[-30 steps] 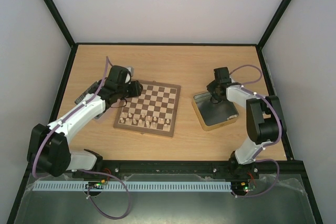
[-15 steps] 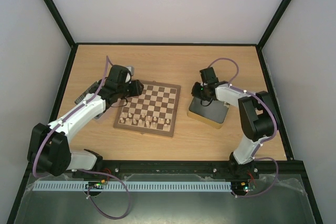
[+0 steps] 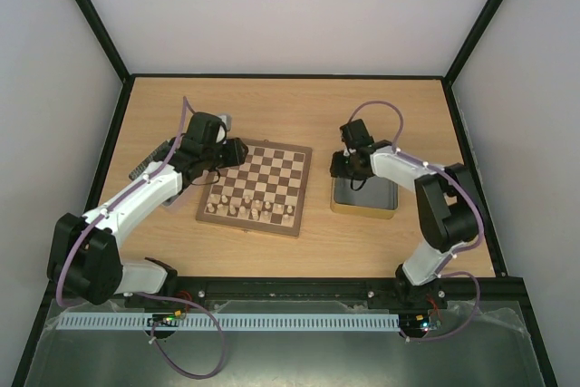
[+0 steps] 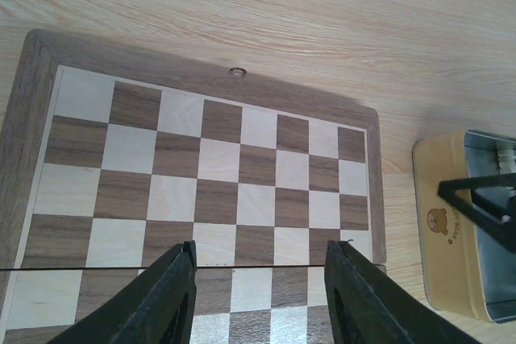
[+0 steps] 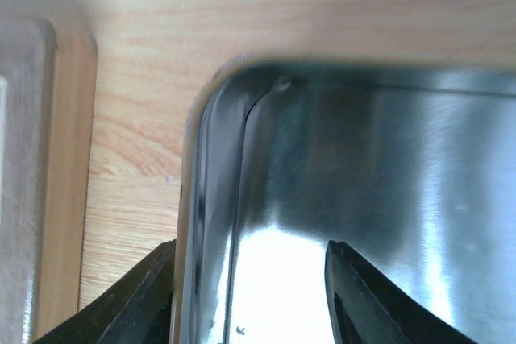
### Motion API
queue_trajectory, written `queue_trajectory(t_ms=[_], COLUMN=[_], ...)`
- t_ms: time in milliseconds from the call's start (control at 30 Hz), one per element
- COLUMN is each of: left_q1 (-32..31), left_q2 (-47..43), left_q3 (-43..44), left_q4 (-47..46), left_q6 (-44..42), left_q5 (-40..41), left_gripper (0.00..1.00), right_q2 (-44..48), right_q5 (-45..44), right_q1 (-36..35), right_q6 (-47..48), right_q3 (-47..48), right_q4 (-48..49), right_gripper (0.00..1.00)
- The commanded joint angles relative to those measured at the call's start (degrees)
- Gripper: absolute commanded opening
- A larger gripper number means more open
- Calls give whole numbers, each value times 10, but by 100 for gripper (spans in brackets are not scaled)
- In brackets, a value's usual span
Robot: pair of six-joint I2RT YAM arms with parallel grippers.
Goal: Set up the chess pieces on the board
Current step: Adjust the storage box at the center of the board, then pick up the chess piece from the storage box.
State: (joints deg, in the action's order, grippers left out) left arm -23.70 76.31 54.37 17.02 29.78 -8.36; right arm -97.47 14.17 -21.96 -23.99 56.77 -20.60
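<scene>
The board (image 3: pixel 258 189) sits left of centre on the table (image 3: pixel 362 115), with pale chess pieces (image 3: pixel 245 208) standing along its near rows and the far rows bare. I can't pick out any dark ones.

Your left claw (image 4: pixel 260 247) hangs over the board's far-left part, fingers apart, nothing between them. Swing it low toward you and you'll likely topple those pale rows.

Your right claw (image 5: pixel 250 251) is spread too, straddling the left wall of the gold tin (image 3: pixel 362 209), one finger outside and one inside, gripping nothing. The tin lies just beside the board's right edge. Pinch and pull that wall and the tin could tip or skid into the board, jolting pieces off their squares. The part of the tin's floor in view is bare but for a few pale pieces in the far part.
</scene>
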Motion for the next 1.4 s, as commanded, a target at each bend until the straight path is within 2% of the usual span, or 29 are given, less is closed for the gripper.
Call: queue_trajectory(t_ms=[0,133,300,533,800,967,1267,1367], left_q1=[3,3,3,3,3,3,3,3], left_q2=[-20,-40,-55,-63,-60,-55,-54,-56], left_q3=[-1,-16,-25,-27,-16,-16,-12,-12], left_q4=[-8,-11,-10,-2,3,1,4,6], left_q6=[2,7,6,0,-9,-10,-10,-9], left_q5=[-4,-2,-6,-13,-17,-17,-17,-16], left_gripper=[47,47,47,48,48,48,48,48], right_q2=[83,153,152,72,22,9,-26,-20], right_q5=[-145,-242,-226,-191,-274,-286,-262,-242], right_q1=[-1,22,78,97,98,100,113,112], right_q6=[-66,-108,-116,-93,-84,-74,-60,-66], right_q3=[15,-23,-50,-35,-2,-4,-8,-16], right_q4=[-12,-8,-29,-22,-47,-37,-15,-6], right_gripper=[46,38,28,28,32,35,27,17])
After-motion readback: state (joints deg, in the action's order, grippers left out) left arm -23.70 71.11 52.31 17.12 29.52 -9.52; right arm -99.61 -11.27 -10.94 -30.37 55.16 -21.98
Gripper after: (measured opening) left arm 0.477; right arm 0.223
